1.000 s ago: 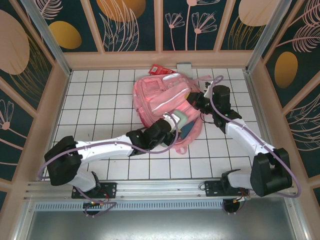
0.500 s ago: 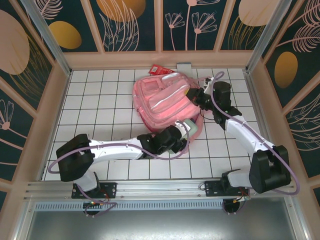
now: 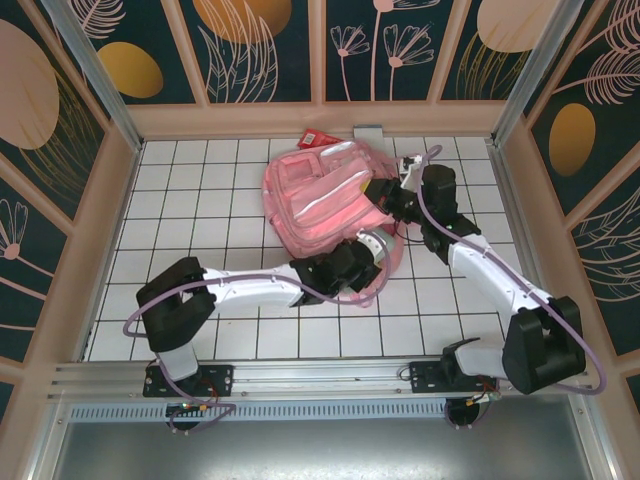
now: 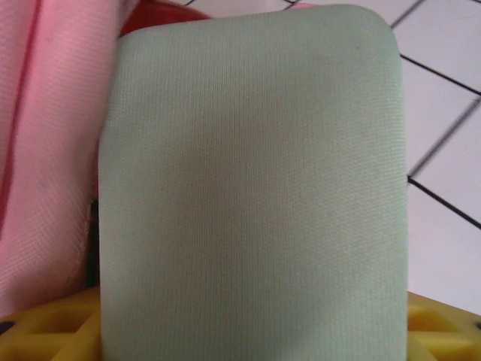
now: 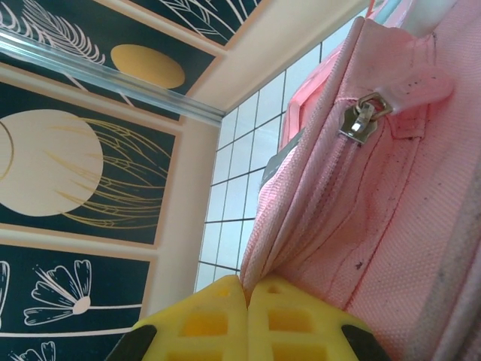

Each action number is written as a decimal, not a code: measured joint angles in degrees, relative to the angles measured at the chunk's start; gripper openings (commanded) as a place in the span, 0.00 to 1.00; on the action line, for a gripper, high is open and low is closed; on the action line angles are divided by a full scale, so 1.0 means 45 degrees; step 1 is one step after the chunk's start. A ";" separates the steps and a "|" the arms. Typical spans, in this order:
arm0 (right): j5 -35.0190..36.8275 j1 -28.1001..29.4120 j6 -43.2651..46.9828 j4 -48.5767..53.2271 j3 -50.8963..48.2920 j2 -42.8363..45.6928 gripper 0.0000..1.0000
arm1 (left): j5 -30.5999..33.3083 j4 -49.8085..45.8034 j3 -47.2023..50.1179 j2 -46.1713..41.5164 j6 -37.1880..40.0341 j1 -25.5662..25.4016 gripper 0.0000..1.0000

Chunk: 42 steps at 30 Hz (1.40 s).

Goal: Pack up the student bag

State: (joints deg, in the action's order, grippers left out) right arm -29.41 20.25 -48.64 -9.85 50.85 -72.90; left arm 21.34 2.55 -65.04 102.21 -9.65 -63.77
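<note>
The student bag [image 3: 320,195], big and pink, lies on the white tiles at the back middle. My left gripper [image 3: 371,248] is at the bag's near right edge. In the left wrist view a pale green fabric case [image 4: 252,173] sits between its yellow pads [image 4: 45,335], with pink bag fabric [image 4: 41,150] on the left, so the left gripper [image 4: 248,335] is shut on the case. My right gripper [image 3: 388,196] is at the bag's right side. Up close, the right gripper [image 5: 246,289] is shut, pinching a fold of the bag [image 5: 376,195] below a metal zip pull [image 5: 359,119].
A red packet [image 3: 318,139] lies behind the bag against the back wall, beside a grey bracket [image 3: 368,132]. Low walls ring the tiled floor. Open tiles lie to the left and in front of the bag.
My left arm has shifted slightly right and down, keeping the green case at the bag's near right edge, where the top view mostly loses it. The right gripper keeps its pinch.
</note>
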 measured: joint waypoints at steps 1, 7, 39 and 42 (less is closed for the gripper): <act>0.0000 0.0015 0.0000 0.0058 0.0000 0.0073 0.00 | 0.0034 -0.0034 -0.0097 0.0083 0.0000 0.0204 0.61; 0.0000 0.0044 -0.0083 0.0146 -0.0223 0.0374 0.00 | 0.0510 -0.0160 -0.0379 0.0243 0.0049 0.0797 0.61; -0.0253 0.0384 -0.0058 -0.1035 -0.0486 0.1088 0.00 | 0.4080 -0.0287 -0.0544 0.0500 0.2759 0.1860 0.96; -0.0243 0.0384 0.0019 -0.1025 -0.0486 0.1088 0.00 | 0.3915 -0.0330 -0.0481 0.0418 0.2346 0.1860 0.96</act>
State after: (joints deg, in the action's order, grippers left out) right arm -30.50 21.98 -48.56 -14.46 48.66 -68.01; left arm 38.96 1.06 -67.20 104.09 0.91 -55.40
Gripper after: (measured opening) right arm 0.049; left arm 0.961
